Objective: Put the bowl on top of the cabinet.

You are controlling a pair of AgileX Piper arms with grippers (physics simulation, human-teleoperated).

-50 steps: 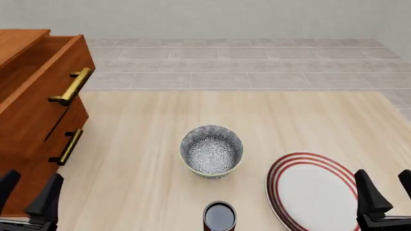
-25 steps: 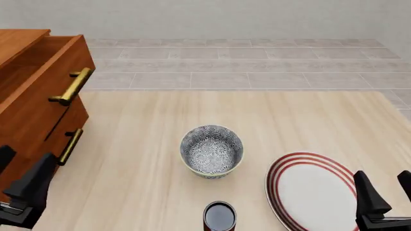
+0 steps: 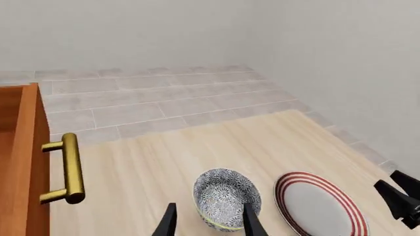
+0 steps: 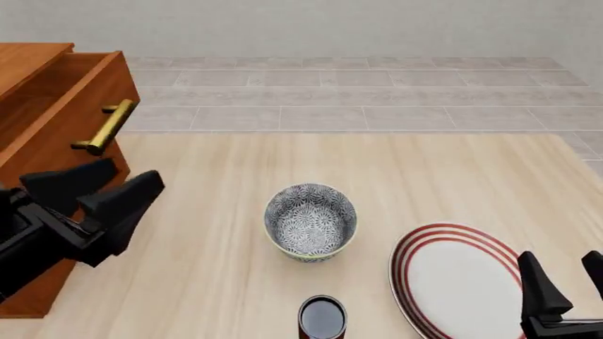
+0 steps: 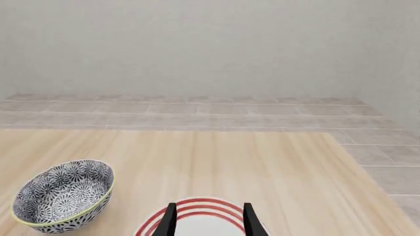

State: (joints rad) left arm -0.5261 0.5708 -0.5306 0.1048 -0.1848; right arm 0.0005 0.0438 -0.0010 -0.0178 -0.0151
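The bowl (image 4: 310, 222), small and deep with a blue-grey floral pattern, stands upright at the table's middle. It also shows in the left wrist view as the bowl (image 3: 226, 199) and in the right wrist view as the bowl (image 5: 62, 194). The reddish-brown cabinet (image 4: 42, 152) fills the left edge, its upper drawer pulled out. My left gripper (image 4: 132, 174) hovers open and empty in front of the cabinet, left of the bowl and pointing toward it. My right gripper (image 4: 563, 265) stands open and empty at the front right, over the plate's edge.
A white plate with red rings (image 4: 459, 282) lies right of the bowl. A small dark red can (image 4: 323, 318) stands just in front of the bowl. Brass handles (image 4: 106, 127) stick out from the cabinet. Tiled floor and a wall lie beyond the table's far edge.
My left arm has risen and swung right, from the front left corner to in front of the cabinet's lower drawer. The right arm, bowl, plate and can have stayed put.
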